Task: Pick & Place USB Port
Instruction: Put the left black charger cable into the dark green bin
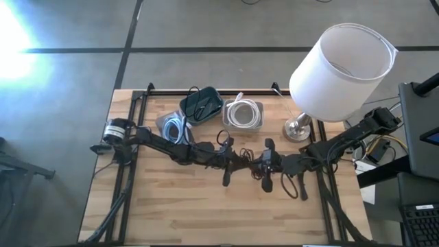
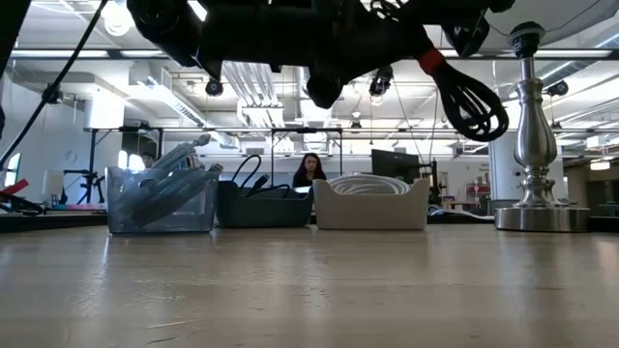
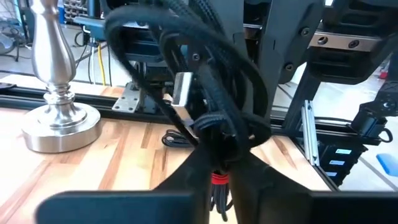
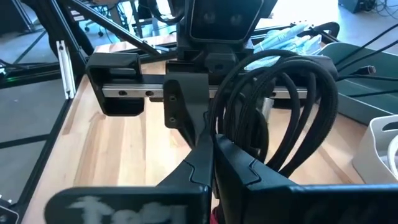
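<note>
A black coiled USB cable [image 1: 252, 162], tied with a red band [image 2: 432, 60], hangs in the air over the middle of the table between my two grippers. Its loops [image 4: 283, 106] and a silver plug [image 3: 182, 87] show in the wrist views. My left gripper [image 1: 240, 163] comes from the table's left and is shut on the cable. My right gripper [image 1: 264, 165] comes from the right, faces it closely and is shut on the same bundle. In the low view one loop [image 2: 476, 104] dangles well above the tabletop. My left gripper pinches the coiled cable's bundled part [image 3: 217, 146] between its two fingers, just by the red band [image 3: 217, 180], coming level from the table's left. The coil is lifted clear and its loops fan out beyond the fingertips. My right gripper pinches the same bundle [image 4: 231, 138] between its fingers, level from the table's right, with the loops rising past its fingertips. The cable is clear of the table.
Three bins stand in a row toward the far edge: a clear one with pale cables [image 1: 174, 127], a dark one [image 1: 201, 106] and a white one with a white coil [image 1: 242, 113]. A lamp with a white shade [image 1: 343, 62] and metal base [image 1: 298, 129] stands far right. The near half is bare wood.
</note>
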You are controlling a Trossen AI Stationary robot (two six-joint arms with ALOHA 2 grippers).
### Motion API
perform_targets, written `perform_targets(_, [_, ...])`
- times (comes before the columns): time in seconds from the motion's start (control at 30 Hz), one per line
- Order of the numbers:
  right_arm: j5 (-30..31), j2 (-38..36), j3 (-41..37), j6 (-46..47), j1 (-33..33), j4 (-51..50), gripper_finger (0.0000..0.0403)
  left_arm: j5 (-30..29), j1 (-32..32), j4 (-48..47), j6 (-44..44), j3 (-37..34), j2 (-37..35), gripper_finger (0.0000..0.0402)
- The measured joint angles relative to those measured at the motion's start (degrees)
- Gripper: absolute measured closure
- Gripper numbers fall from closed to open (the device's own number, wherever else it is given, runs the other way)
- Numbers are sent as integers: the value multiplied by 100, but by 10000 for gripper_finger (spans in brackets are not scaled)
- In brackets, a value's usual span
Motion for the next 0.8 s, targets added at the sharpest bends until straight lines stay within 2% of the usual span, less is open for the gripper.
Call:
perform_targets(0.13, [-3,0,-2,48,0,-25,394,-4,11,-72,-1,0,0,383])
perform_targets(0.53, [-9,0,-2,107,-2,-311,392,-98,17,-288,-13,1,7,375])
perform_targets(0.8, [-38,0,-2,196,0,-473,349,-105,17,-430,-23,2,9,375])
